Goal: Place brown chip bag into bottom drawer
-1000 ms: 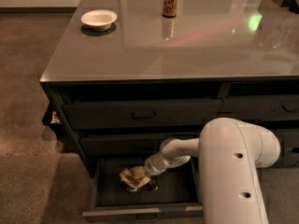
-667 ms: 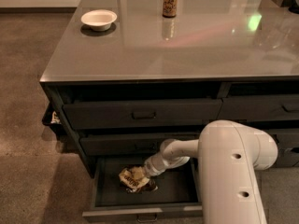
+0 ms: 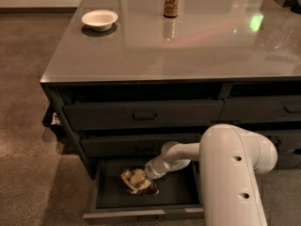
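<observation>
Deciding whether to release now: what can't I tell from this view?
- Camera view: gripper sits in the bottom drawer at the brown chip bag; its wrist hides whether it grips the bag.
- Camera view: the drawer's right end is hidden behind the arm.
- Camera view: the bag's lettering is too small.

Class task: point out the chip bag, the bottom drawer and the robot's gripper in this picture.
chip bag [image 3: 136, 180]: camera view, on its crinkled pale middle.
bottom drawer [image 3: 122, 213]: camera view, on its open front panel.
gripper [image 3: 149, 173]: camera view, on its tip, inside the drawer beside the bag.
</observation>
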Robot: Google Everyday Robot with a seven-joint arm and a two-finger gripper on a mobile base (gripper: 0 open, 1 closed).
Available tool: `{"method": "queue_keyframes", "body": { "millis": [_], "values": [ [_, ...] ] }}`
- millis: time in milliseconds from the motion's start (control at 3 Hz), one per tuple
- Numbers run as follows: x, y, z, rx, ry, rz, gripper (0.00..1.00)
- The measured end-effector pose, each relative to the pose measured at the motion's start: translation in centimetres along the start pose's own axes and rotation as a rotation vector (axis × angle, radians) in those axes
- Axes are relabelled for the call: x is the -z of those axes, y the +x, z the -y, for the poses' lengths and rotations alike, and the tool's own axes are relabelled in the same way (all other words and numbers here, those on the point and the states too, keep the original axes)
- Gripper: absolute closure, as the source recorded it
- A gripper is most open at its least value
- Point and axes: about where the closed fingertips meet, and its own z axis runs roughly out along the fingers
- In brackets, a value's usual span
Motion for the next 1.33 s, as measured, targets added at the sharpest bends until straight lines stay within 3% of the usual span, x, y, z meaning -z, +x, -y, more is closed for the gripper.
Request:
{"method": "queue_keyframes", "body": {
  "millis": [333,1333],
  "values": [
    [0.0,0.3,0.1,-0.004,-0.005,0.01,0.0],
    [2.1,0.7,-0.1,0.009,0.016,0.098,0.0]
  ]
}}
